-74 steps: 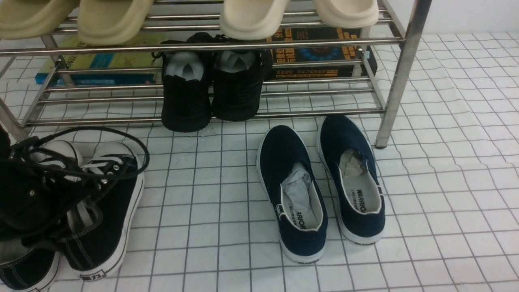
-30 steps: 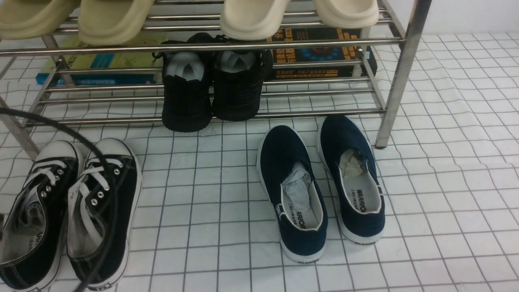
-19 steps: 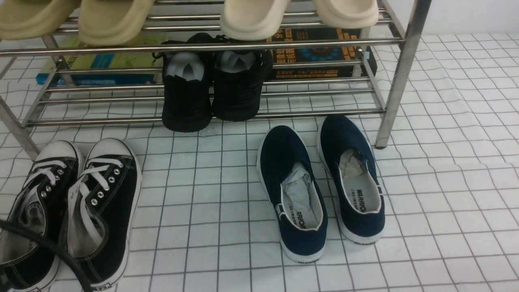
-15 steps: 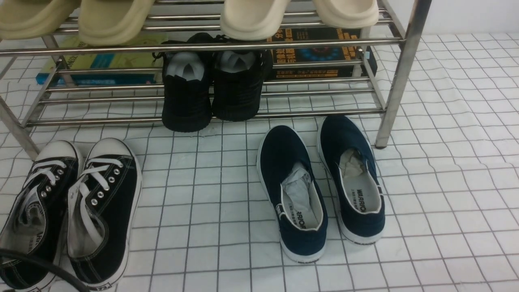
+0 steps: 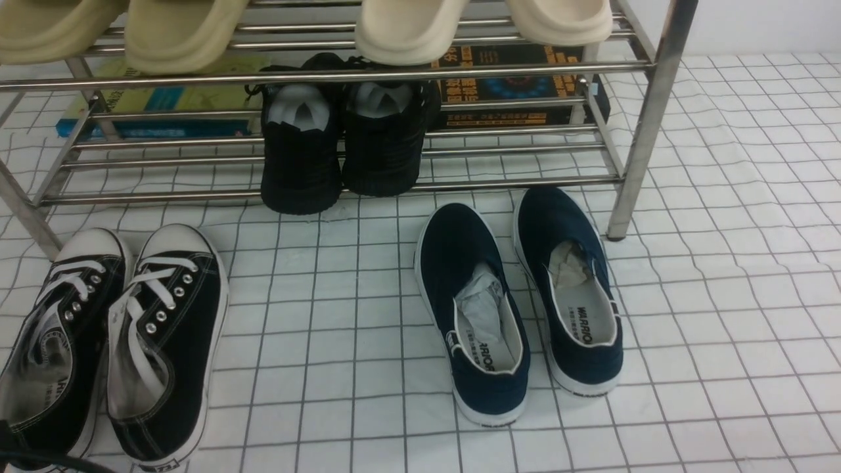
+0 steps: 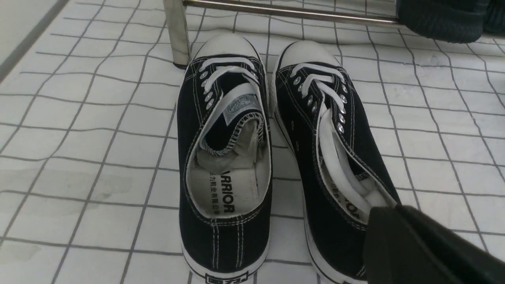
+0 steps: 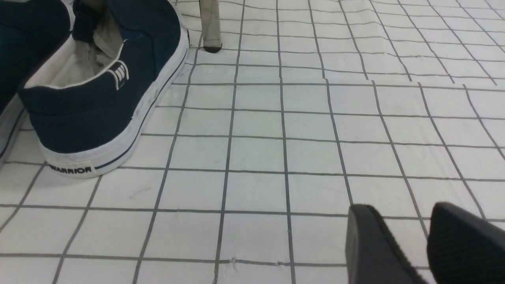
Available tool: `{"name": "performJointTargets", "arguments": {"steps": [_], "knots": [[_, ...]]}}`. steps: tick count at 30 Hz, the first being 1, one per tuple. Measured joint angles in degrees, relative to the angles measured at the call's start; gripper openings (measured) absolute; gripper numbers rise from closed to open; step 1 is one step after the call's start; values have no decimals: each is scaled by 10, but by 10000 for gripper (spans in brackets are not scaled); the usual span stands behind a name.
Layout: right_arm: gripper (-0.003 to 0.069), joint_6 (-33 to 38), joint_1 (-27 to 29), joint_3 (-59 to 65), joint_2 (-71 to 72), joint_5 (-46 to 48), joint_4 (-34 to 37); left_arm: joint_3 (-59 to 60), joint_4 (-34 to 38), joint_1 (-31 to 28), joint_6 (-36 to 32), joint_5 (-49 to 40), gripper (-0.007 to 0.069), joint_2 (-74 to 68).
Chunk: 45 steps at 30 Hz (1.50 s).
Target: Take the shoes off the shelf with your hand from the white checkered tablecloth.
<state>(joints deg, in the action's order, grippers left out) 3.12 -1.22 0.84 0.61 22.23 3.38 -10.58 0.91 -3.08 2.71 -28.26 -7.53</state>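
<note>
The pair of black canvas sneakers (image 5: 164,328) with white laces stands side by side on the white checkered tablecloth (image 5: 723,295), in front of the steel shelf's (image 5: 644,118) left leg. In the left wrist view the sneakers (image 6: 225,157) lie just ahead of my left gripper (image 6: 388,211), which is shut, empty and over the heel of one of them. My right gripper (image 7: 402,209) is open and empty above bare cloth. Neither gripper shows in the front view, only a black cable (image 5: 39,460).
Navy slip-ons (image 5: 473,309) stand on the cloth near the shelf's right leg (image 7: 211,23). All-black shoes (image 5: 302,151) sit on the lower tier. Beige slippers (image 5: 184,33) sit on the top tier. Boxes (image 5: 519,85) lie behind the shelf.
The left arm, which hung over the sneakers, has pulled back toward me. Its cable has slid out at the bottom left. The sneakers stay on the cloth.
</note>
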Motion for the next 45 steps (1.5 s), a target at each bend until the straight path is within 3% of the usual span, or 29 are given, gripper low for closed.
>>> {"name": "performJointTargets", "arguments": {"steps": [9, 45], "knots": [[239, 0, 0, 0, 0, 0, 0, 116, -40, 39, 39, 57, 21, 81], [239, 0, 0, 0, 0, 0, 0, 118, -45, 45, 39, 62, 41, 83]]}}
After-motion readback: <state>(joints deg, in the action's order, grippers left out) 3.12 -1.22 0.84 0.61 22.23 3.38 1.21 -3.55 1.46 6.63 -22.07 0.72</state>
